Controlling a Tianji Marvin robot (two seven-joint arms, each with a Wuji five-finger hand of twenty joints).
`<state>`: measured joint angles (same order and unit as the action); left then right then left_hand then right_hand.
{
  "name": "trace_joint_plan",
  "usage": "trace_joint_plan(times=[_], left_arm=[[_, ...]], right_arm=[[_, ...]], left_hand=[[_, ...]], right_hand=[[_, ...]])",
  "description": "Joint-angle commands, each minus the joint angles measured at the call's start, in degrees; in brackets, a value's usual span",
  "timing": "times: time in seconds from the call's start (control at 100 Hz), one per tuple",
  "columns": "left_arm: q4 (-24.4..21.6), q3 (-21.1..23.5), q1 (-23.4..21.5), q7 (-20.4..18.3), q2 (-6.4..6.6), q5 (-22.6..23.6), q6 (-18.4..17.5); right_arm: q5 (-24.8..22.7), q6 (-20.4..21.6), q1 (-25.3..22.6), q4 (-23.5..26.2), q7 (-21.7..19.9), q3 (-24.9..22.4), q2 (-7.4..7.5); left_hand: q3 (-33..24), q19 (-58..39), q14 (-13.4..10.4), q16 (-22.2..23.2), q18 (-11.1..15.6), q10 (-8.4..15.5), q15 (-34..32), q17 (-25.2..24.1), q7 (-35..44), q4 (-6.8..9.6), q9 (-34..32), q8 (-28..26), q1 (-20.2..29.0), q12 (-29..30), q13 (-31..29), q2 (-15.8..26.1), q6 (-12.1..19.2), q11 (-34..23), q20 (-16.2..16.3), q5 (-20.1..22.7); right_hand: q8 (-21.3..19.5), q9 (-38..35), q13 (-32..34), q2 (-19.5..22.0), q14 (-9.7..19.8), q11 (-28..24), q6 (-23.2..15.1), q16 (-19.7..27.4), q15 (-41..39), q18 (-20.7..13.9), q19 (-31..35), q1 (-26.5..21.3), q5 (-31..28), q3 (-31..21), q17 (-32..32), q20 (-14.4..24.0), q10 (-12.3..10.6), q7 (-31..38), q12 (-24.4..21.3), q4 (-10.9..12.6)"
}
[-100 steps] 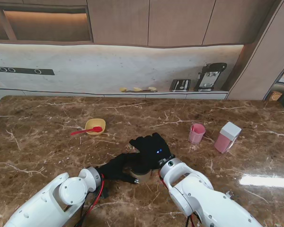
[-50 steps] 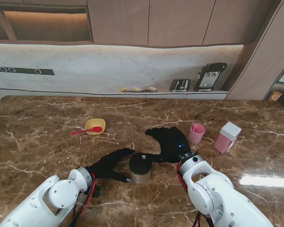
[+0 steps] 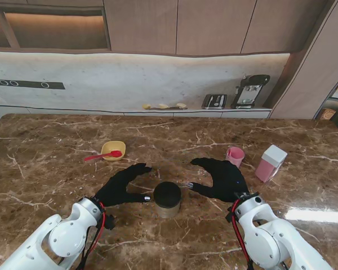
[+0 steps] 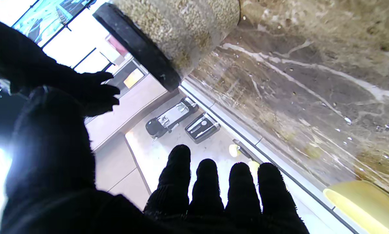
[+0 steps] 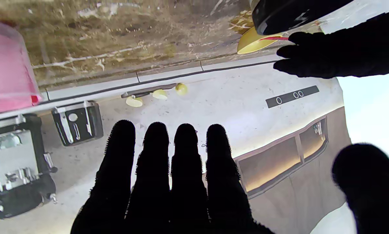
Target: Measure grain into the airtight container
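- The task's thing, a round clear container with a flat black lid (image 3: pixel 167 194) and pale grain showing through its wall, stands upright on the brown marble table top (image 3: pixel 45 157), near me and about midway between the two arms.
- The lid sits on the container; from the left wrist view the grain appears to reach almost up to the lid (image 4: pixel 136 48), so I judge the measuring and closing largely finished.
- The left hand in its black glove (image 3: pixel 121 185) lies to the left of the container with fingers spread and nothing in it; its thumb tip is just beside the container wall (whether it touches, I cannot tell).
- The right hand, also black-gloved (image 3: pixel 222 177), is to the right, clear of the container, fingers extended and apart, holding nothing.
- Farther from me on the left sit a small yellow bowl (image 3: pixel 113 149) and a red spoon (image 3: pixel 101 156) resting across it; farther on the right stand a pink cup (image 3: pixel 234 156) and a pink box with a white cap (image 3: pixel 270 163).
- Step in hand, as I read it: letting go of the sealed container.
- The next move probably calls for drawing both arms away without nudging the container.
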<state>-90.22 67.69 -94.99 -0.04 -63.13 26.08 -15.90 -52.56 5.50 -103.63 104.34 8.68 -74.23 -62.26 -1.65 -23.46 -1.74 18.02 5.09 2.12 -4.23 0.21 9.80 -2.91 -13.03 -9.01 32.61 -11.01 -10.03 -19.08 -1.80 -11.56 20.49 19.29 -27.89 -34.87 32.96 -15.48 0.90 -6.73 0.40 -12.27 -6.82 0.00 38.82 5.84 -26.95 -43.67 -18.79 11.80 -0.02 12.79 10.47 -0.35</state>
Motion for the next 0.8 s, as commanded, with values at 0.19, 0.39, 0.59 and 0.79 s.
trace_joint_plan(times=[0.19,0.39,0.59,0.79], left_arm=[[-2.7,1.7,-3.8,4.1,-0.94,1.1,-0.7],[-4.2,3.3,-5.7,5.7,-1.15,2.0,-1.1],[-6.0,4.4,-7.1,5.3,-1.08,1.9,-0.5],[-7.1,4.9,-7.6,5.1,-1.06,2.0,-0.2]], right_arm=[[5.5,7.0,-2.7,-2.9,-0.4,-2.7,-0.51],[8.9,10.9,-2.5,-5.5,0.4,-3.1,-0.89],[10.0,10.7,-2.5,-5.8,1.0,-2.8,-1.12],[10.2,10.3,-2.7,-4.7,1.5,-3.3,-1.29]], left_hand=[[1.5,-12.2,-0.1,0.5,1.4,0.2,-1.9,-0.8,0.8,3.11,-4.6,-0.5,-5.2,-0.4,-5.1,8.4,-1.0,-0.4,-0.5,4.1],[1.3,-14.5,0.3,0.6,1.4,-0.3,-2.3,-0.9,0.8,3.43,-5.7,-0.7,-6.0,-0.5,-6.2,10.8,-1.3,-0.5,-0.1,5.0],[0.8,-15.5,0.5,0.6,1.3,-0.5,-2.5,-1.1,0.5,4.06,-6.2,-0.5,-5.8,-0.5,-6.4,11.7,-1.4,-0.4,0.0,5.7],[0.7,-15.8,0.6,0.6,1.1,-0.6,-2.6,-1.2,0.5,4.24,-6.4,-0.6,-5.6,-0.6,-6.4,11.6,-1.6,-0.4,0.0,6.0]], right_hand=[[1.8,1.7,-1.5,3.0,0.5,1.5,2.1,1.6,0.5,-1.7,-1.6,3.3,-0.5,1.0,0.7,-2.3,1.3,-2.3,-1.8,4.8],[2.8,2.2,-1.6,4.0,0.1,1.3,2.7,1.6,0.5,-1.5,-1.5,2.4,-0.1,2.9,0.7,-2.9,2.0,-2.3,-2.6,3.5],[3.3,2.8,-1.9,5.1,0.1,1.1,2.5,1.6,0.5,-1.6,-1.5,2.6,0.5,3.8,1.0,-3.2,1.9,-2.3,-2.9,2.8],[3.5,3.4,-2.4,5.3,0.0,0.9,2.0,1.6,0.6,-1.5,-1.6,1.8,1.0,4.1,1.6,-3.3,1.9,-2.3,-3.0,2.3]])
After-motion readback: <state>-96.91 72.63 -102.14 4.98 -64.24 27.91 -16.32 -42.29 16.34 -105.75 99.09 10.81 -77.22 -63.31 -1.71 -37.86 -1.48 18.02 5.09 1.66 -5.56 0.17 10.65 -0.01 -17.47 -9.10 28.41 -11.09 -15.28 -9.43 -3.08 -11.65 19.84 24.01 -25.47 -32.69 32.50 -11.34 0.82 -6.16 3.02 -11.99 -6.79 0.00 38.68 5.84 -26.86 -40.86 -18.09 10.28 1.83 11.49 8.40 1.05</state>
